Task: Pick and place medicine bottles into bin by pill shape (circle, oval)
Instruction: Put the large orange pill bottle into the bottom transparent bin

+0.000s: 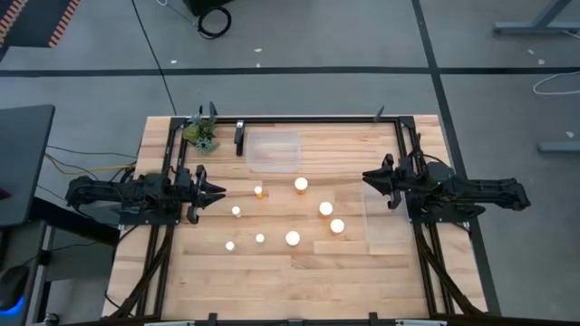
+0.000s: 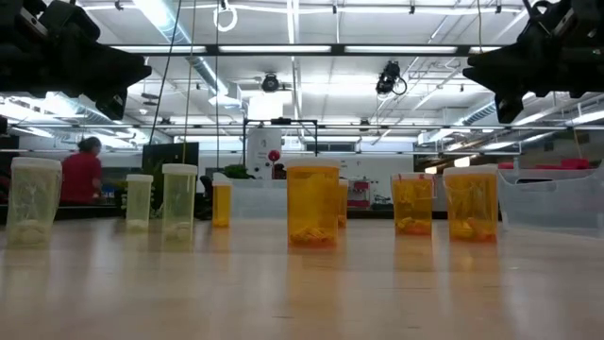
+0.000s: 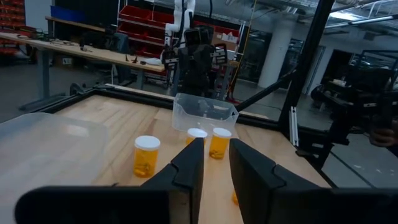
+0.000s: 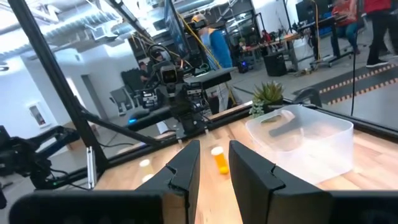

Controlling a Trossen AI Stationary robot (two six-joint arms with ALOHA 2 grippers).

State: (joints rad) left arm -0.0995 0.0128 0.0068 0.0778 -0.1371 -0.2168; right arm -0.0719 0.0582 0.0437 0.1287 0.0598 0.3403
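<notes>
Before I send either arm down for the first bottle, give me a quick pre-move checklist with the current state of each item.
1. Bottles on the table, none in a bin: ok; eight medicine bottles stand spread over the middle.
2. Bottles upright: ok, judging by the low view.
3. Left gripper empty and raised: ok; fingers parted, nothing between them.
4. Right gripper empty and raised: ok; fingers parted.
5. Bins in place: ok; far bin and right-side bin both sit on the table.
6. Pill shape per bottle: cannot tell.
</notes>
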